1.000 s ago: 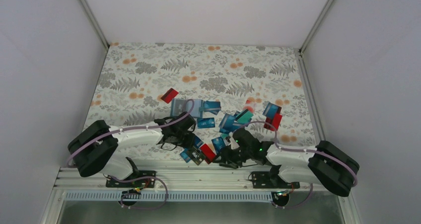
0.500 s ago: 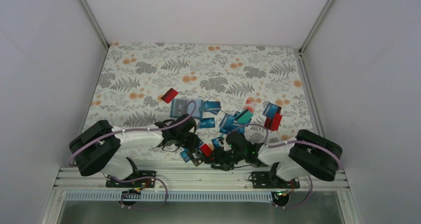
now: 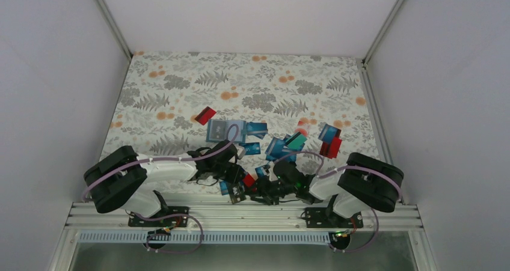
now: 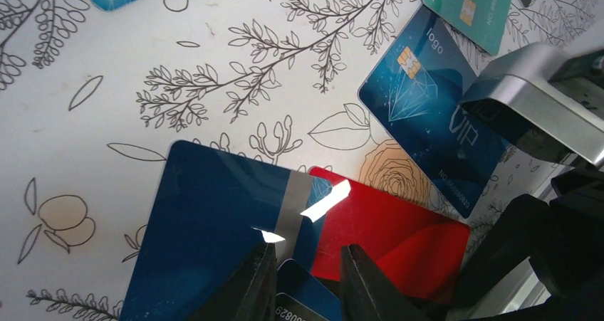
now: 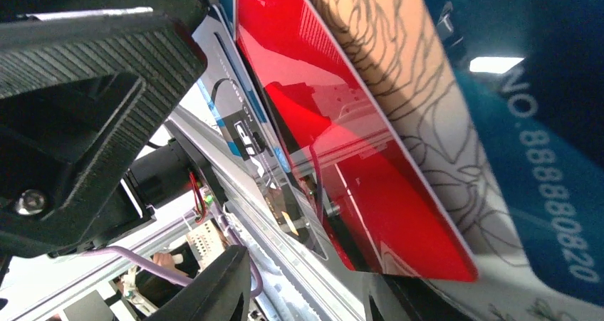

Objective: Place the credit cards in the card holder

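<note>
The teal-blue card holder (image 3: 215, 130) lies mid-table, just beyond my left gripper. Credit cards are scattered around it: a red one (image 3: 205, 115) and a blue and teal cluster (image 3: 281, 146). My left gripper (image 3: 234, 184) (image 4: 306, 285) hangs low over the near edge, its jaws a narrow gap apart. A dark card with printed numbers (image 4: 308, 300) lies flat in that gap, beside a dark blue card (image 4: 214, 235) and a red card (image 4: 399, 235). My right gripper (image 3: 255, 190) (image 5: 306, 300) stands open right next to it, with the red card's (image 5: 342, 143) corner reaching between its fingers.
The table's near edge and metal rail (image 3: 240, 208) lie directly under both grippers. The right arm's metal and black body (image 4: 534, 114) crowds the left wrist view. A blue VIP card (image 4: 427, 114) and a teal card (image 4: 470, 8) lie close by. White walls enclose the table.
My right arm has swung left along the near edge until its gripper meets the left one at the red card, and its jaws have narrowed. The left gripper has barely moved.
</note>
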`<state>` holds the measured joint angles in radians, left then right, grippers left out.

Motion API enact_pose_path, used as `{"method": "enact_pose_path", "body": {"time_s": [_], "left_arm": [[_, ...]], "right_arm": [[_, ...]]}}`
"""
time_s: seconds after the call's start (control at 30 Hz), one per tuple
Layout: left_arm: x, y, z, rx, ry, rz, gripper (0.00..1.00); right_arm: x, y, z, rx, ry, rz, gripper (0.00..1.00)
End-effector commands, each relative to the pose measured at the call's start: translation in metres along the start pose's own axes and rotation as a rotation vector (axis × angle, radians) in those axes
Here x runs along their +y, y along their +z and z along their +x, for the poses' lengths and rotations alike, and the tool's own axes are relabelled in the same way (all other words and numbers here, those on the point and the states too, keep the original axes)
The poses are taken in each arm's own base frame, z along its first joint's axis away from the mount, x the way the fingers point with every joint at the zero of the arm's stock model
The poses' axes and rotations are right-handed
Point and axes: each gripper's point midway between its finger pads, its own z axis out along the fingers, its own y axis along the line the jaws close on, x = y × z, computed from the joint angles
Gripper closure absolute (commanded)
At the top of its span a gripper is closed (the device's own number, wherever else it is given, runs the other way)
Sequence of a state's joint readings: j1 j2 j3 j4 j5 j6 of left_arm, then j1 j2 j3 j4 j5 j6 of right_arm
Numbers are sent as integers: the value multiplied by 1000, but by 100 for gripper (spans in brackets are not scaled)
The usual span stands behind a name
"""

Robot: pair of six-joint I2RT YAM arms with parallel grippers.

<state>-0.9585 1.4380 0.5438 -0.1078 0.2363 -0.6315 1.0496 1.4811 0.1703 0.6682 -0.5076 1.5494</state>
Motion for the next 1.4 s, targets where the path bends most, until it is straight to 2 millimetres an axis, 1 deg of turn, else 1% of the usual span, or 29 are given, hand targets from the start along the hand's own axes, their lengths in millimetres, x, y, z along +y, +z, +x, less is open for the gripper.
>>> {"method": "enact_pose_path", "body": {"time_s": [0.0, 0.2, 0.43, 0.63, 0.87, 1.03, 1.17, 1.37], "left_arm": [[14, 6, 49, 173, -1, -20, 76], [8, 6, 45, 162, 20, 6, 76], [2, 6, 42, 163, 36, 28, 76], [-1, 7, 41, 162, 39, 42, 77], [-1, 4, 38, 150, 39, 39, 77], [-1, 0, 32, 126, 33, 23, 77], [-2, -6, 23, 94, 26, 2, 77], [-2, -24, 5, 25, 5, -18, 77]], "right_arm": [[-19, -7, -31, -185, 68, 66, 62], [-15, -10, -35, -218, 54, 75, 69], [-16, -12, -38, -237, 70, 74, 81], [-19, -13, -41, -249, 81, 79, 95], [-24, -14, -42, -248, 90, 89, 96], [-22, -18, -42, -259, 79, 89, 96], [-15, -23, -43, -275, 61, 73, 96], [-3, -32, -45, -304, 24, 56, 96]]}}
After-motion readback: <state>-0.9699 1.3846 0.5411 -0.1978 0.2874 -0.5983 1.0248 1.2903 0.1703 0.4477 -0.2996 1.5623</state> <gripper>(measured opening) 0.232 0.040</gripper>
